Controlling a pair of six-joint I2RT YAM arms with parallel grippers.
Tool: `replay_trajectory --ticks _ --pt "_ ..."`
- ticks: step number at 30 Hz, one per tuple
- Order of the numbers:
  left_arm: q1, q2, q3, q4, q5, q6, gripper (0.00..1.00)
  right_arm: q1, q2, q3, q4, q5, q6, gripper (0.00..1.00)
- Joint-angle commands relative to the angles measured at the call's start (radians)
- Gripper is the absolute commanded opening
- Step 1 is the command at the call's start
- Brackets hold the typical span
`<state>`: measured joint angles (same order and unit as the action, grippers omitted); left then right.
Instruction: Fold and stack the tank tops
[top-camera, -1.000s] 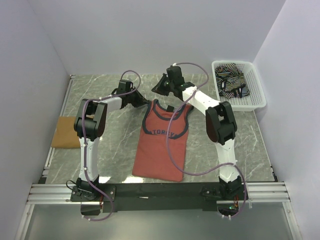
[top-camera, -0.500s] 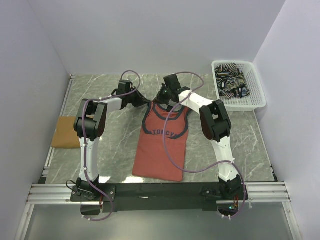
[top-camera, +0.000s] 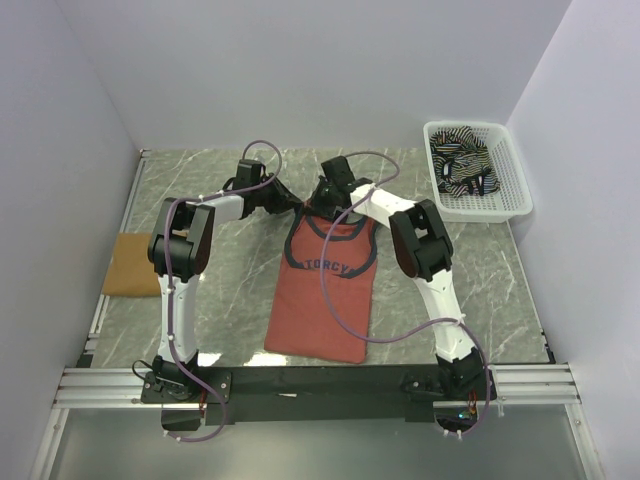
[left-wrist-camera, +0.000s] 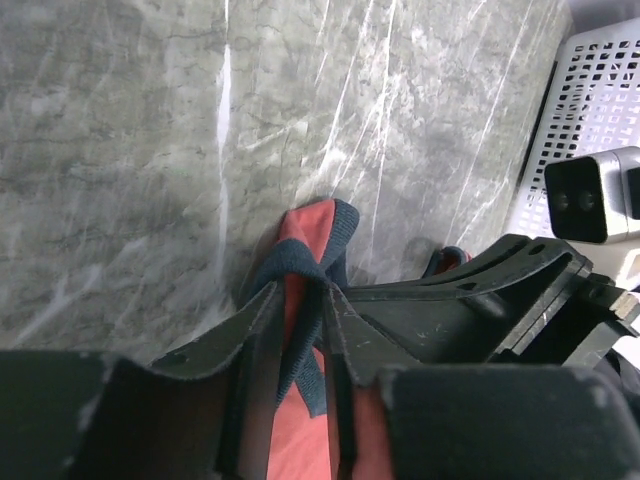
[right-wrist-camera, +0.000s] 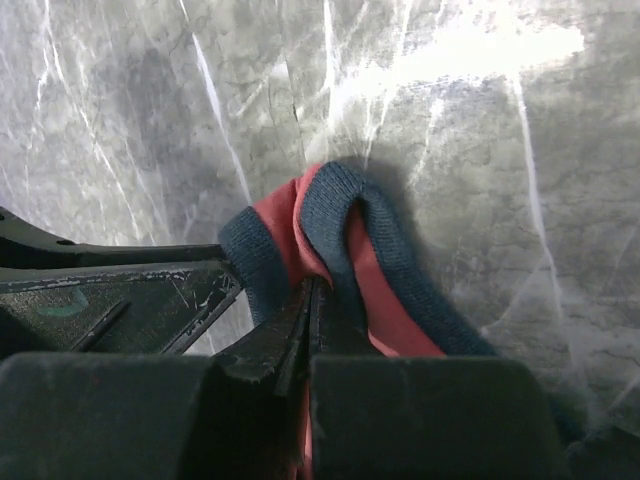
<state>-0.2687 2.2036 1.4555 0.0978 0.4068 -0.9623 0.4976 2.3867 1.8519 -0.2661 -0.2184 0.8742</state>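
Pinching the red tank top (top-camera: 325, 290) by a strap in my closed right gripper (right-wrist-camera: 310, 292) for folding, I can't tell whether my barely parted left gripper (left-wrist-camera: 305, 300) grips.

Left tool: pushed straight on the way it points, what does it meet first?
The red tank top, whose strap lies between its fingers; beyond that probably the marble tabletop, though depth is unclear.

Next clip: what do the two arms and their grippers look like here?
The left arm and right arm match: white links with bulky black joint housings. A thin purple cable loops loosely along each. The left gripper and right gripper are black, with flat tapering fingers scuffed pale along the edges.
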Motion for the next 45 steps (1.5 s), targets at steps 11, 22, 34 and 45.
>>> replay_trajectory --ticks 11,22,34,45 --pt "0.000 0.002 0.078 0.008 0.049 0.031 0.08 -0.005 0.088 0.101 0.093 -0.088 0.040 0.00" --pt "-0.006 0.022 0.082 0.034 0.067 0.001 0.01 -0.054 0.112 -0.011 0.391 -0.275 0.196 0.05" --pt "0.008 -0.074 0.020 0.140 0.052 -0.021 0.11 -0.100 0.008 -0.126 0.461 -0.269 0.190 0.08" --pt "0.057 -0.150 -0.028 -0.085 -0.224 0.020 0.14 -0.100 -0.030 -0.125 0.470 -0.282 0.178 0.11"
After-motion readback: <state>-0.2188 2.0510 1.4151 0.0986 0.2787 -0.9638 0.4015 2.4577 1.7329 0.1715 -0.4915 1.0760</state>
